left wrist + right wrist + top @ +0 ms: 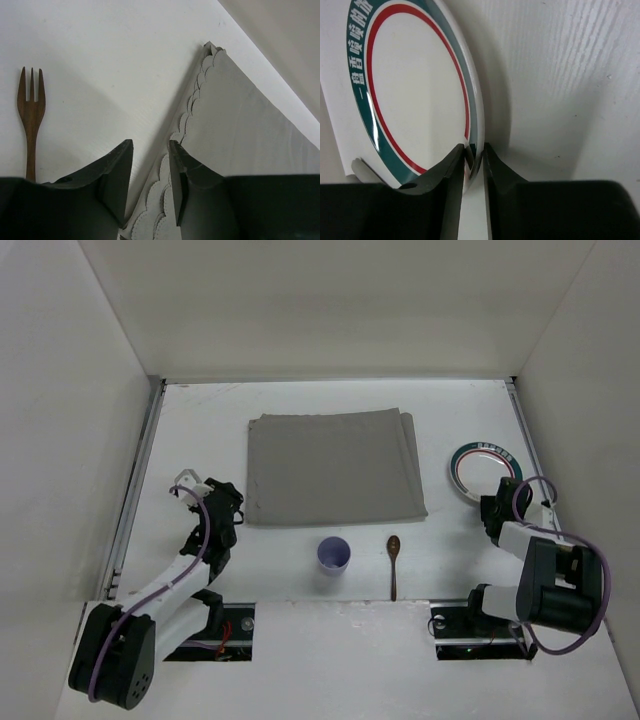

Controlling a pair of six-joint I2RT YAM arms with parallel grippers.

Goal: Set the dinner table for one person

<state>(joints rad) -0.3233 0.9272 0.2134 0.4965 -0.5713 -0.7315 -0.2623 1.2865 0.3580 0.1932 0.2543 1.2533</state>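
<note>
The dinner table (pixel 300 400) bears a grey mat (pixel 335 468), cup (pixel 334 555), spoon (pixel 393 562) and fork (pixel 31 115).

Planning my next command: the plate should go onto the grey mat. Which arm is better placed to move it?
Right. The right gripper is pinching the plate by its rim. The left gripper is open at the left edge of the mat, across the table from the plate.
</note>
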